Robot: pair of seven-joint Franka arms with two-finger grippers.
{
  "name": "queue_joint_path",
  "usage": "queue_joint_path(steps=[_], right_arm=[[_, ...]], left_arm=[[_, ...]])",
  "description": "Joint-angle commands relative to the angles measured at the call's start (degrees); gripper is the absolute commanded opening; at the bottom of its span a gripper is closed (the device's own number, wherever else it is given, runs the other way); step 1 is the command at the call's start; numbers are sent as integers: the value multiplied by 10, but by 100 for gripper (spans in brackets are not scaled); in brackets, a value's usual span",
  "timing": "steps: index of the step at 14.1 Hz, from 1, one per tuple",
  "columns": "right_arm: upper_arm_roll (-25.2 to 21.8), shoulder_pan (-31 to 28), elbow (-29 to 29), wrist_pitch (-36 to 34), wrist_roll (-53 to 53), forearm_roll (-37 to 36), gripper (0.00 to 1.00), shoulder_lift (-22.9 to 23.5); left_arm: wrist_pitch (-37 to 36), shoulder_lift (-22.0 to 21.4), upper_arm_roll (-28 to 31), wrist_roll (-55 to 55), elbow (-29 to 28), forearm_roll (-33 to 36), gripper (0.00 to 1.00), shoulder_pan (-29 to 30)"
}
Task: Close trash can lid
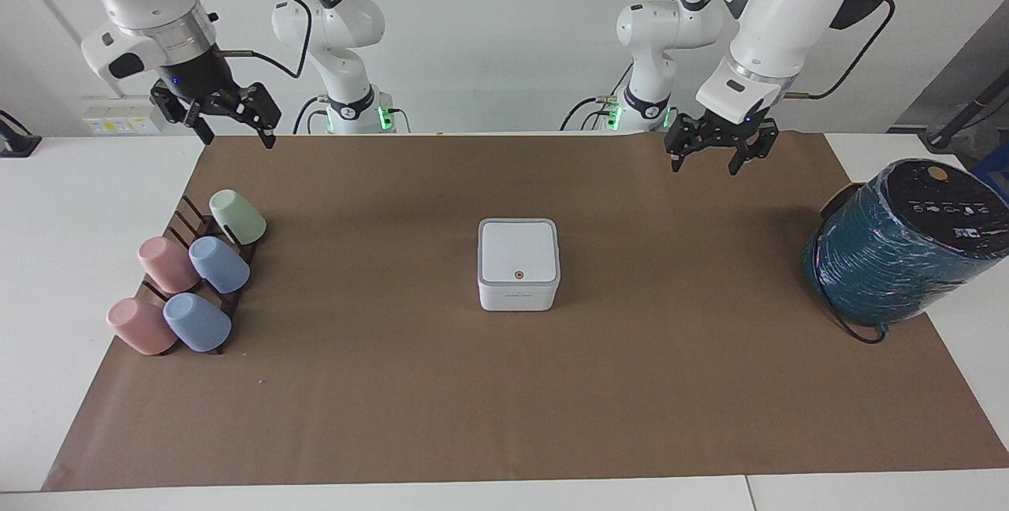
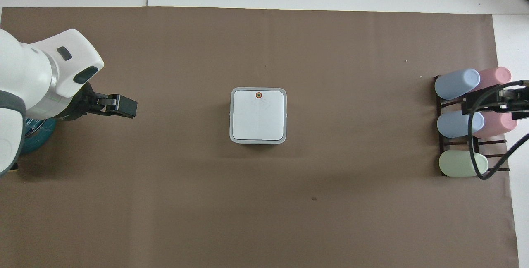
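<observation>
The small white trash can (image 1: 518,295) stands in the middle of the brown mat. Its lid (image 1: 518,250), white with a grey rim and an orange dot, lies flat down on the can; it also shows in the overhead view (image 2: 258,115). My left gripper (image 1: 707,163) is open and empty, up in the air over the mat's edge by the robots, toward the left arm's end, well apart from the can. It also shows in the overhead view (image 2: 124,107). My right gripper (image 1: 229,130) is open and empty, waiting in the air above the cup rack's end of the mat.
A dark rack with several pastel cups (image 1: 191,282) sits at the right arm's end of the mat (image 2: 465,123). A big teal wrapped cylinder with a black top (image 1: 899,255) lies at the left arm's end. The brown mat (image 1: 504,408) covers the table.
</observation>
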Motion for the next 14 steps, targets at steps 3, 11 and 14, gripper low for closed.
queue_joint_path(steps=[3, 11, 14], right_arm=[[1, -2, -19, 12, -8, 9, 100, -16], [1, -2, -19, 12, -7, 9, 100, -16], [1, -2, -19, 12, -7, 9, 100, -16]], left_arm=[[-24, -9, 114, 68, 17, 0, 100, -59], [-96, -1, 121, 85, 80, -16, 100, -4], [-118, -1, 123, 84, 89, -9, 100, -4]])
